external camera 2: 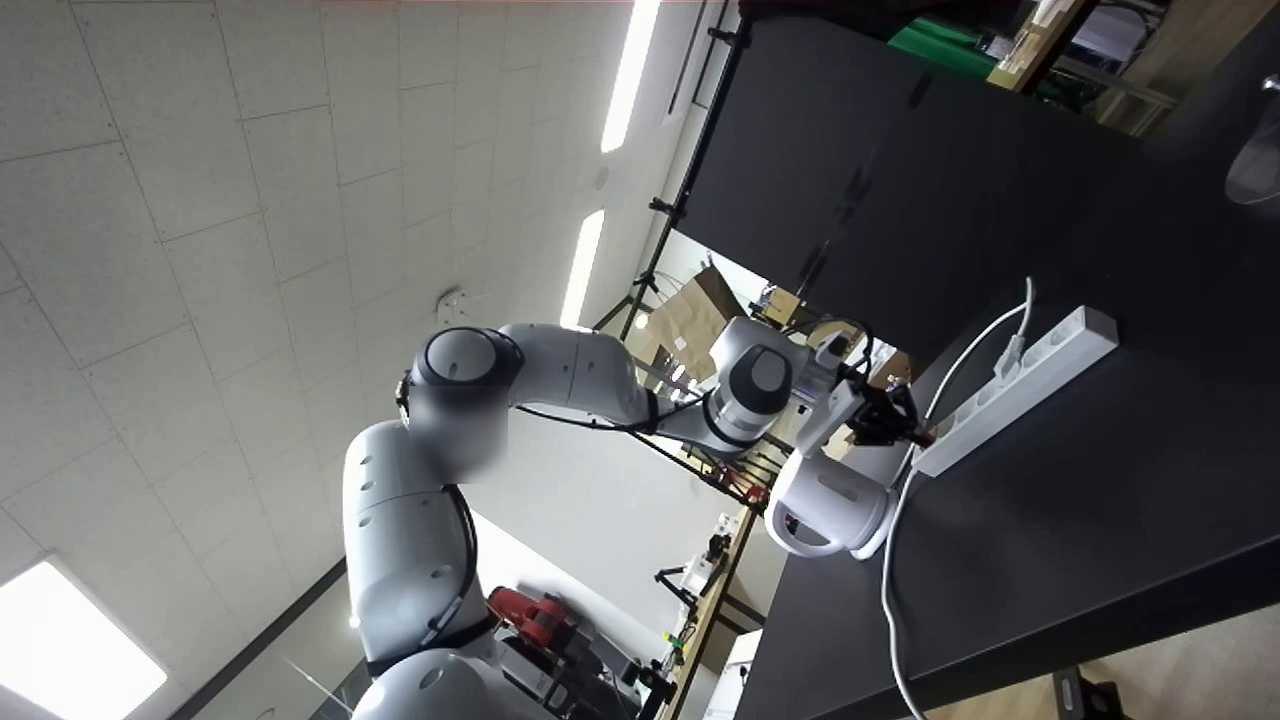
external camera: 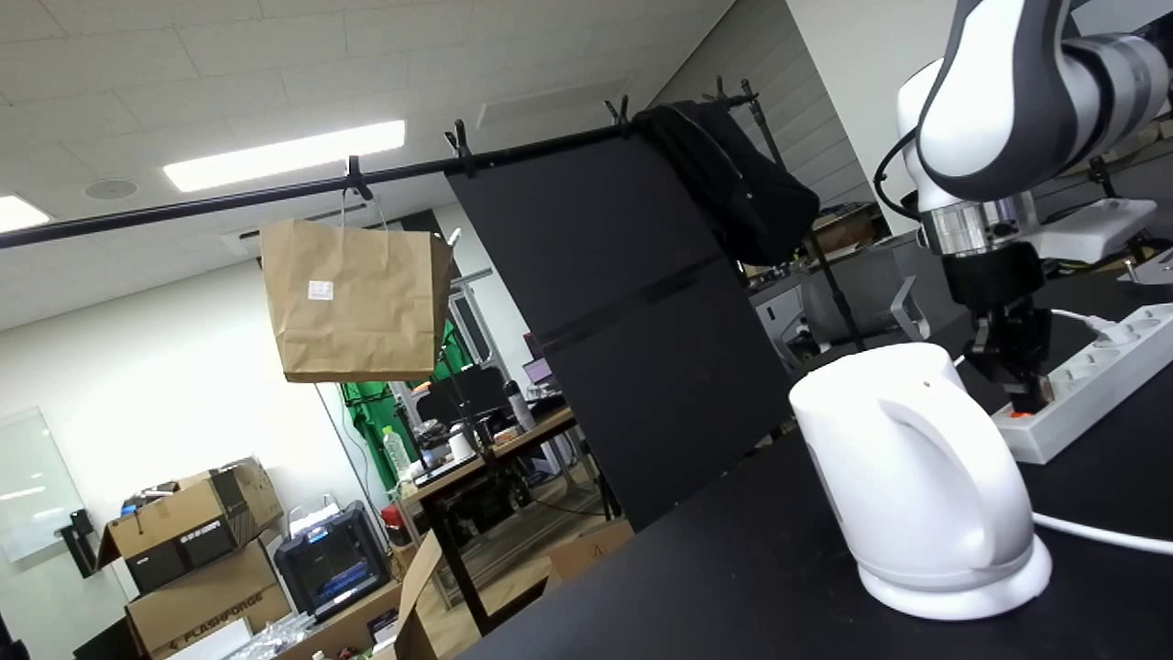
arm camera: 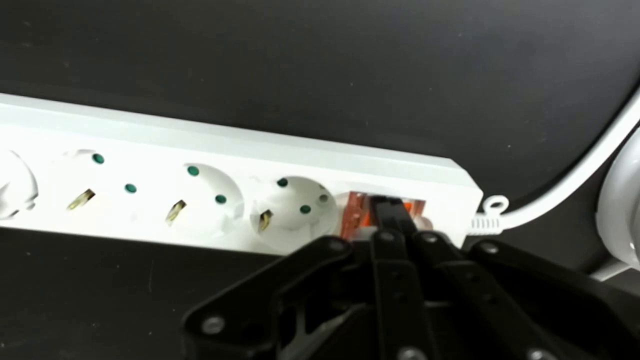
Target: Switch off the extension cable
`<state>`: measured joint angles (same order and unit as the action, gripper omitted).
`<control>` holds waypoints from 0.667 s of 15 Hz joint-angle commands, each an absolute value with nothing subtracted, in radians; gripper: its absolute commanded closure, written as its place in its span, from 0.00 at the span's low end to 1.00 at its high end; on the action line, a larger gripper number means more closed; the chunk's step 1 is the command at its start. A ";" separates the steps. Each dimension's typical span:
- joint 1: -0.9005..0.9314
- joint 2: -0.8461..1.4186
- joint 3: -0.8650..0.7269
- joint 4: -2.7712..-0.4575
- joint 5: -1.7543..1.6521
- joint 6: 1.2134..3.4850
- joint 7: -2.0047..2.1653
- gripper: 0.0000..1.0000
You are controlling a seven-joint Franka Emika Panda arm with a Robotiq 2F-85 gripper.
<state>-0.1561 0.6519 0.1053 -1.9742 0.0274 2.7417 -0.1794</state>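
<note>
Extension cable (external camera 2: 1025, 396): lying beside the kettle (external camera: 916, 495), clear of it, switch end toward the kettle and the rest stretching away from it.
Switch (arm camera: 356, 212): there at the kettle end, orange-red, partly covered by the gripper (arm camera: 388, 201); which way it's tipped, we cannot tell.
Fingers (arm camera: 384, 212): together, side by side, nothing pinched between them, tips right at that kettle-end switch; touching or only just above, we can't settle.
Switch press: that's the step we're on, by our reading, and we'd bear on one half of the switch, not the middle, or it may refuse to flip.
Table (external camera: 687, 587): nothing we see clamps the extension cable to it, so we'd push straight down, short and firm; any lean toward the kettle or away could skate it.
Cord (arm camera: 565, 188): out of the kettle end, curving just beside the kettle; we'd mind it if our aim drifts that way.
Plug (external camera: 1111, 332): seated farther along, on the side away from the kettle, off our line.
Kettle: close company for the gripper, so after the flip we'd lift straight up, no sweep sideways, then read the uncovered switch to judge whether it's off.
</note>
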 commanded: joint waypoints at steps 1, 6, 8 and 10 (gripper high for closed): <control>-0.168 0.745 0.097 -1.845 0.038 2.639 -0.216 1.00; -0.182 0.785 0.083 -1.726 0.032 2.472 -0.278 1.00; -0.197 0.797 0.094 -1.679 0.041 2.365 -0.322 1.00; -0.208 0.813 0.099 -1.626 0.055 2.241 -0.362 1.00</control>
